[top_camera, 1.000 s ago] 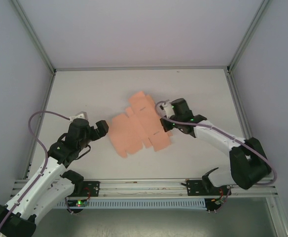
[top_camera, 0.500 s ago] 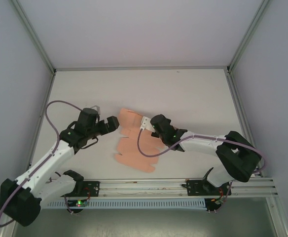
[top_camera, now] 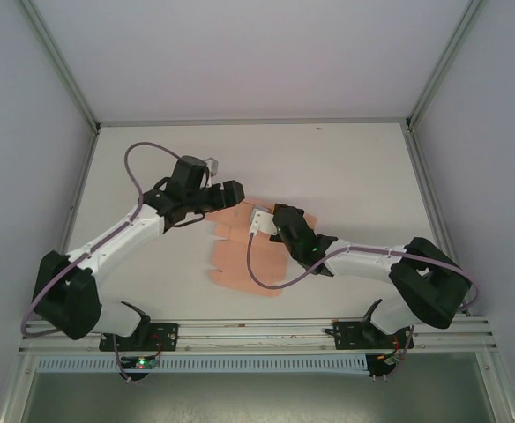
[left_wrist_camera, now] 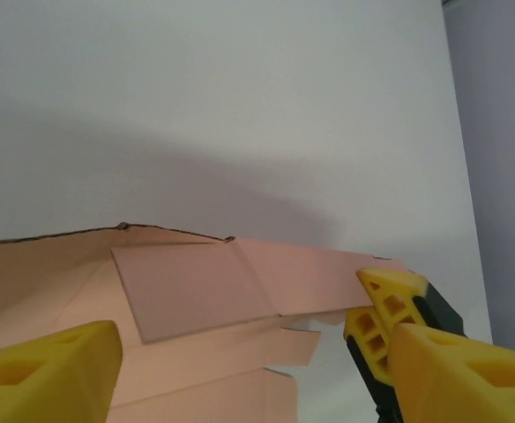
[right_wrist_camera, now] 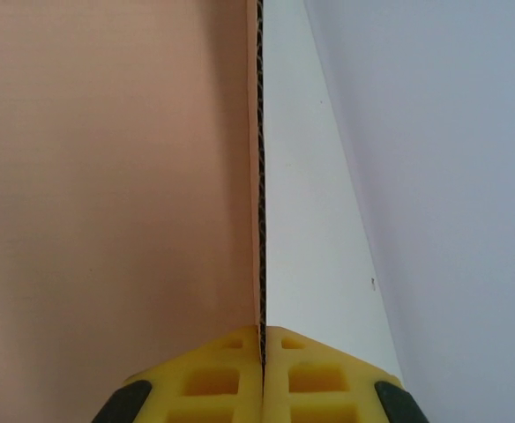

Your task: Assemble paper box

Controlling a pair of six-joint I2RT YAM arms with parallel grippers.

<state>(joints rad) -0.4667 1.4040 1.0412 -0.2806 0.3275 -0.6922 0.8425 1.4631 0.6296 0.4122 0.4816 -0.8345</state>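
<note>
Where the paper box (top_camera: 231, 264) is lying: as a partly folded salmon-pink die-cut sheet it is resting on the white desk (top_camera: 354, 167), one edge raised, with flaps and tabs spreading out around its panels.
Right pincer (right_wrist_camera: 262, 339): it is clenching the paper box's edge. Its yellow fingers (right_wrist_camera: 196, 379) are pressing together, and the thin card's rim is running straight out from between them.
Right wrist view: the pink face of the paper box is showing on one side of the clamped rim, and bare desk is showing on the other.
Right arm (top_camera: 363, 260): it is reaching in from the paper box's right side.
Left pincer (top_camera: 231, 196): it is released, its yellow fingers (left_wrist_camera: 55, 370) standing wide apart and hovering at the paper box's far left end.
Left wrist view: the paper box's far edge and several creased panels are showing between the two fingers. Whether either finger is touching the card cannot be told.
Lilac cable (top_camera: 259, 280): it is drooping in a loop over the paper box's right half.
Left arm (top_camera: 116, 242): it is stretching in from the paper box's left side.
</note>
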